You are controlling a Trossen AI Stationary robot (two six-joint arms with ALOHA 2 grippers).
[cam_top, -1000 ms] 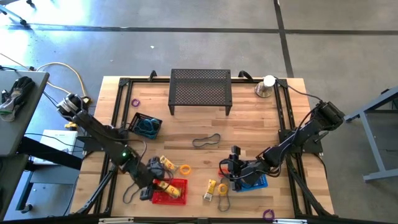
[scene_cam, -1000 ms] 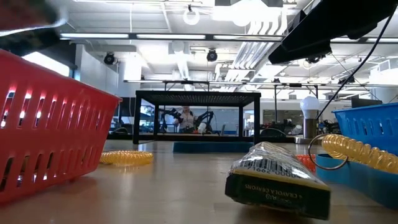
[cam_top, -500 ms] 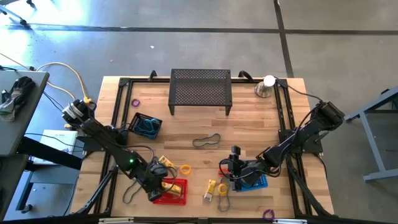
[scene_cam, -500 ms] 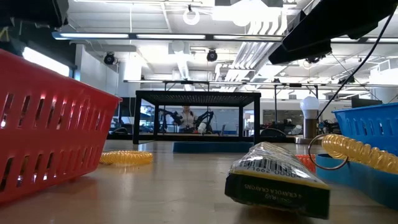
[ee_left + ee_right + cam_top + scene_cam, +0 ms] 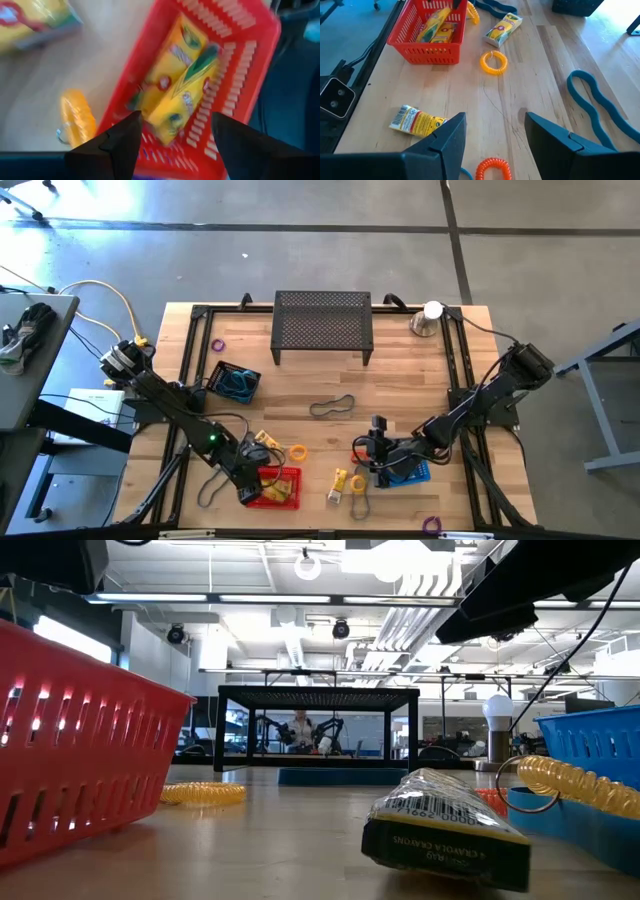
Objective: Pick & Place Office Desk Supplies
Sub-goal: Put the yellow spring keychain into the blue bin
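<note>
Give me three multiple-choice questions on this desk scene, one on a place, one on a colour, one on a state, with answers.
1. Where is the left hand?
A. over the mesh stand
B. at the red basket
C. by the blue basket

2. What colour is the coil ring on the wood near the red basket?
A. green
B. white
C. orange

3. What is the left hand holding?
A. nothing
B. a teal band
C. the red basket

Answers: B, the high view shows it at the basket's edge. C, the right wrist view shows it. A, its fingers stand apart above the yellow boxes.
</note>
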